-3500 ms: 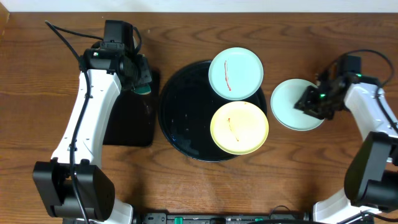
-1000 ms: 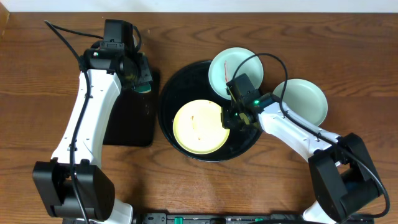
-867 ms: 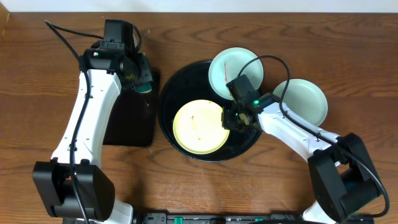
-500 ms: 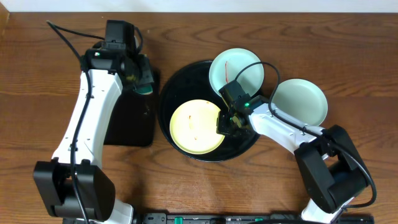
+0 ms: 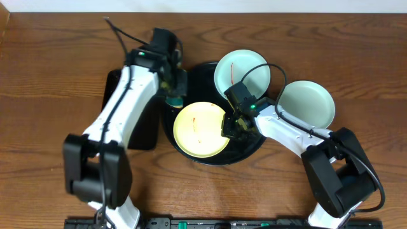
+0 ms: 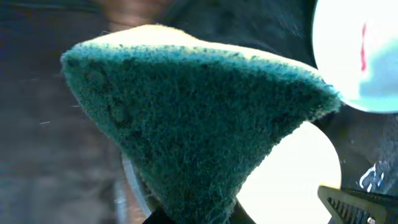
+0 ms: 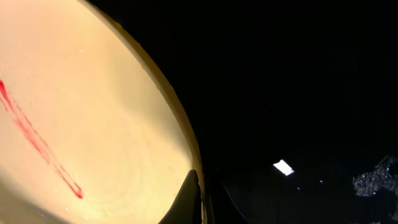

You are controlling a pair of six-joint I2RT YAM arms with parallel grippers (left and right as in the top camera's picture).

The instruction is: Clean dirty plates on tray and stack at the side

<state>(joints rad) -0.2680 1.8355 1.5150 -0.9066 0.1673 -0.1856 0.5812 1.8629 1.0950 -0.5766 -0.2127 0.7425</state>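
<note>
The yellow plate [image 5: 198,129] lies on the round black tray [image 5: 191,79], with a thin red smear [image 7: 40,143] on it. My right gripper [image 5: 230,126] is shut on its right rim, one finger [image 7: 191,198] over the edge. My left gripper [image 5: 173,94] is shut on a green sponge [image 6: 193,118] and holds it well above the tray, at the yellow plate's back left edge [image 6: 292,180]. A mint plate [image 5: 241,73] with a red smear sits on the tray's back right rim and shows in the left wrist view [image 6: 367,56]. A clean mint plate [image 5: 307,105] lies on the table to the right.
A rectangular black tray [image 5: 130,121] lies left of the round tray, partly under my left arm. The right arm's cable [image 5: 264,67] loops over the smeared mint plate. The wooden table [image 5: 51,95] surrounds the trays.
My left arm has swung right from the rectangular tray to over the round tray, carrying the sponge. My right gripper pulled the yellow plate left earlier and holds still now.
</note>
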